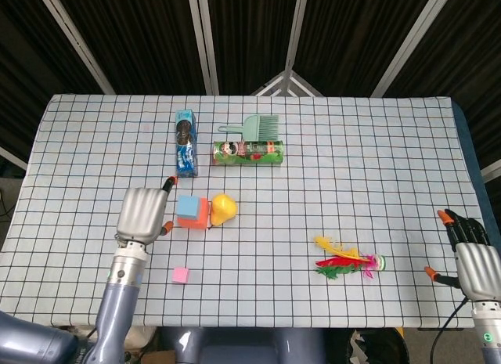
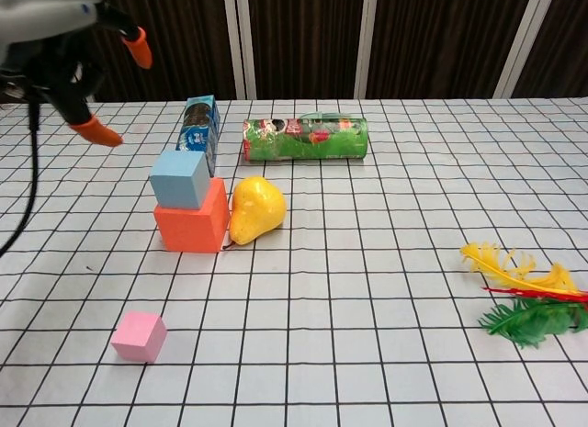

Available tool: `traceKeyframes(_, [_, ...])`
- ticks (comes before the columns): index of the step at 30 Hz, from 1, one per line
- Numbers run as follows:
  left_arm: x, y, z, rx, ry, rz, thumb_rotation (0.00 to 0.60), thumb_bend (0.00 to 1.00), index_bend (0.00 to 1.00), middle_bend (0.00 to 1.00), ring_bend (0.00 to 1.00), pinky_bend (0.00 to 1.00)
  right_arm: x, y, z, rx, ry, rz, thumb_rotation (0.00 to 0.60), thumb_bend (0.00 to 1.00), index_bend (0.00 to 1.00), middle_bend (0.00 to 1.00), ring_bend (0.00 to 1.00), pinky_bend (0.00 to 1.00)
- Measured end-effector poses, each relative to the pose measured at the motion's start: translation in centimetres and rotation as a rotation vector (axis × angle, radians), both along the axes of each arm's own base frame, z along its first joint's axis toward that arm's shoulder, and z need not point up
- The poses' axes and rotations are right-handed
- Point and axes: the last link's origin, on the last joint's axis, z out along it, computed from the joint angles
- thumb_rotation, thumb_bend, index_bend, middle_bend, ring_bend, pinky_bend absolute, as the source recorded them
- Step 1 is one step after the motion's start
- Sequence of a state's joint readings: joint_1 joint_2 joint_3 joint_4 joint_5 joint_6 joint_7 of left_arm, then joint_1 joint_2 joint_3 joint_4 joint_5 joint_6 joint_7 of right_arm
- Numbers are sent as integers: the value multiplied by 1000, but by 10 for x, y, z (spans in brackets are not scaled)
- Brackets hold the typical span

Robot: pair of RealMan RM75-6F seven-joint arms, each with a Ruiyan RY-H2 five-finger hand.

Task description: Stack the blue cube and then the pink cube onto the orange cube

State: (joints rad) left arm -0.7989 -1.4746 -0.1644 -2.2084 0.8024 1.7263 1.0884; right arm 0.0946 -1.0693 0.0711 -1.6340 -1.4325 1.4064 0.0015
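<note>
Touching orange cube: yellow pear.

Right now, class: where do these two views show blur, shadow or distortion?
Chest view: the left hand at the top left corner is cropped and slightly soft; the blue cube on the orange cube is sharp with faint shadows. Head view: the checked tablecloth narrows towards the far edge; lighting even.

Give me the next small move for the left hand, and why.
Probably bring the left hand toward the near table edge and down over the pink cube. The blue cube already sits on the orange cube, the hand holds nothing with fingers apart, and the pink cube lies alone on the cloth nearer the robot.
</note>
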Motion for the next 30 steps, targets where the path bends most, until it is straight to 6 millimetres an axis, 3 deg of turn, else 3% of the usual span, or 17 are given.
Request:
traceKeyframes(7, [-60,-49,14,-97,9,-19,600,178,302,774,714,862,0,-1,-1,-1,3,-9,600,173,42,84,108,81])
traceKeyframes(16, [-101,-74,-18,-318,55,-1,600,183,337,789,730,876,0,-1,-2,5,6,-12,600,173,42,84,108,81])
traceKeyframes(30, [-95,-85,-65,-337,141,-31,600,197,362,802,747,893,-2,-3,-3,19,6,-25,600,172,42,85,108,81])
